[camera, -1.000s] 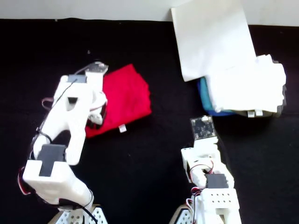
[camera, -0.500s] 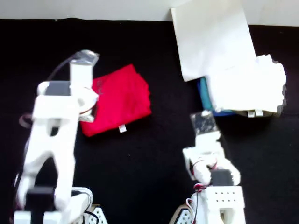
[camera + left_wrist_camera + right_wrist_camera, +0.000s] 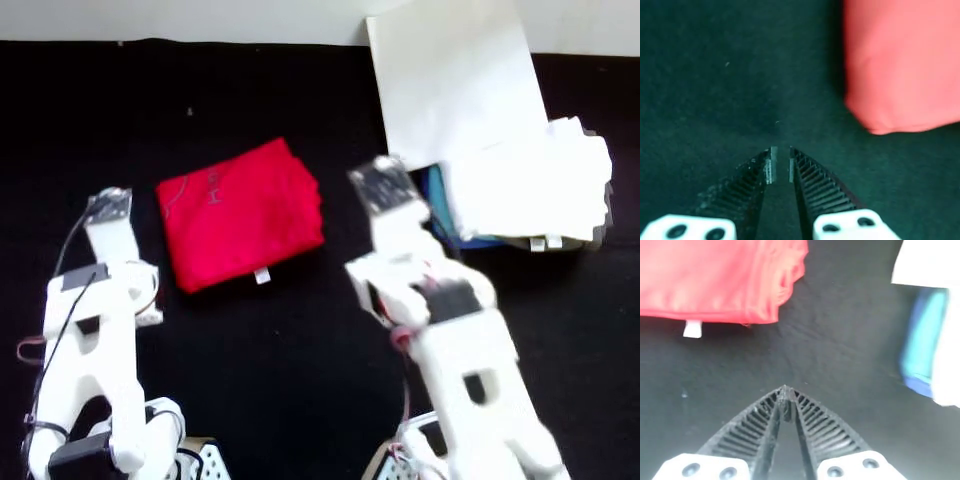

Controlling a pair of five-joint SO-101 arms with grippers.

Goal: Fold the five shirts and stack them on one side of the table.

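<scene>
Left pincer (image 3: 780, 164) withdrawn, red shirt (image 3: 240, 212) folded flat

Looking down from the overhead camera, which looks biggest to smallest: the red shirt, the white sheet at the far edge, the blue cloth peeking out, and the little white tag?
1. White sheet
2. Red shirt
3. Blue cloth, mostly covered by the white pile
4. White tag
</scene>
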